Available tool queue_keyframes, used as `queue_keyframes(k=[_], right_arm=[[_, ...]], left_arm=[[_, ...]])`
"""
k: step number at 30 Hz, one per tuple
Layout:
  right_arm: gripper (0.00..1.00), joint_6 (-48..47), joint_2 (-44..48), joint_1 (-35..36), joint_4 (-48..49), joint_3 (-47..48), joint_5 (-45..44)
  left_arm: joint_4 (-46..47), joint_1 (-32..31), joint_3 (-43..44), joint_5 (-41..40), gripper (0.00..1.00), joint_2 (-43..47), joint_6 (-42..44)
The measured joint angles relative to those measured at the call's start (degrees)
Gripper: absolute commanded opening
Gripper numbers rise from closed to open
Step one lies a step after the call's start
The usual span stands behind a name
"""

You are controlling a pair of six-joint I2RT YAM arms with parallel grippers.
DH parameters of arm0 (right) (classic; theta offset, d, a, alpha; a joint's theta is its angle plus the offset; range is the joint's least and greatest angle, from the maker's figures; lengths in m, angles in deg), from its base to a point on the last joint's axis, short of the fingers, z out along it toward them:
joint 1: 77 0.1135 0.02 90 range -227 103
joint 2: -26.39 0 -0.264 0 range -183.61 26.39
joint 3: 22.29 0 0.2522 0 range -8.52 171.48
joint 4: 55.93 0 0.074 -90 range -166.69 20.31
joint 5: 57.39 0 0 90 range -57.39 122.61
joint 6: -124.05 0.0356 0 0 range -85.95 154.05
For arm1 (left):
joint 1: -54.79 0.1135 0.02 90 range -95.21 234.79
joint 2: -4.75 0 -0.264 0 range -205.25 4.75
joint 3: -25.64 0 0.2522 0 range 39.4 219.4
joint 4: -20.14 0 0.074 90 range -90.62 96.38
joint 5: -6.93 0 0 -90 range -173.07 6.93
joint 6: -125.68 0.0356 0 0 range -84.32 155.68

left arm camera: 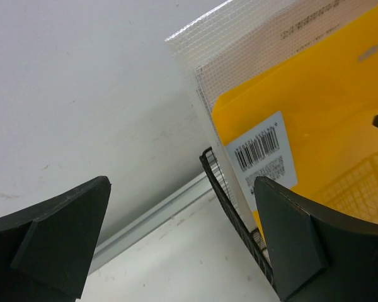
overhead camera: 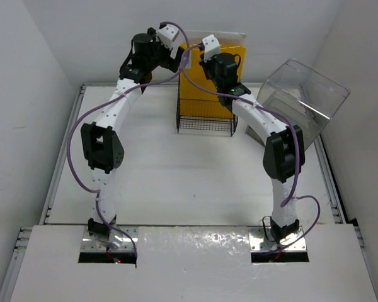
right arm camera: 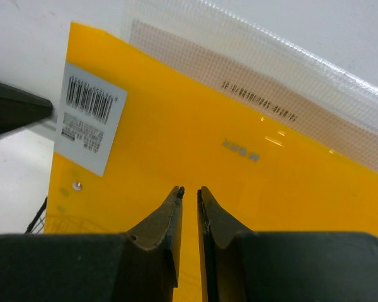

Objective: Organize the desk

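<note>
Filing step, I think: right gripper [right arm camera: 189, 190], jaws nearly shut w/ nothing between, faces yellow folder [right arm camera: 176, 138] in wire rack [overhead camera: 205, 123]; left gripper [left arm camera: 181, 189] wide open, empty. Next probably needs gentle push on folder.

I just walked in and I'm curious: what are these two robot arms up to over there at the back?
Both arms reach to the far end of the desk, where a black wire rack holds a yellow folder and a see-through mesh pouch, both standing upright. The left gripper is wide open beside the rack's left corner. The right gripper, nearly shut, points at the folder's face. Neither holds anything that I can see.
</note>
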Motion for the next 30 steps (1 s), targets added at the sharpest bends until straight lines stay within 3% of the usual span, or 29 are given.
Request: queue_keyframes(k=[2,6,8,9,12,13,16,22,30], right_arm=[[0.16,0.02,0.55,-0.04,0.42,-1.07,0.42],[0.43,0.33,4.0,-0.07,0.04,-6.51,3.06],[0.52,0.37,7.08,-0.07,-0.24,-10.16,4.57],[0.67,0.48,9.07,-0.07,-0.28,-12.31,5.22],[0.95,1.25,17.14,-0.07,-2.54,-19.04,7.41],[0.99,1.62,20.33,-0.04,-3.54,-21.31,8.15],[0.99,2.99,31.23,-0.04,-6.64,-29.09,10.16],[0.99,10.21,54.25,-0.07,-10.14,-52.3,10.84],[0.99,17.86,70.93,-0.11,-17.99,-82.49,1.86]], left_arm=[[-1.77,0.0,-0.39,0.5,0.98,1.51,0.02],[-5.14,0.0,-1.64,0.35,0.99,6.14,0.13],[-6.99,0.0,-1.79,-1.29,1.0,8.57,-0.02],[-7.8,0.0,-1.79,-2.6,1.0,10.01,-0.07],[-10.8,0.0,-2.51,-6.82,1.0,15.02,-0.2],[-11.72,0.0,-3.87,-8.46,1.0,17.4,-0.2],[-14.82,0.02,-10.97,-12.04,1.0,26.05,-0.22],[-16.98,0.92,-38.36,-14.84,1.0,45.62,0.31],[-18.29,6.82,-74.1,-13.05,1.0,59.14,4.35]])
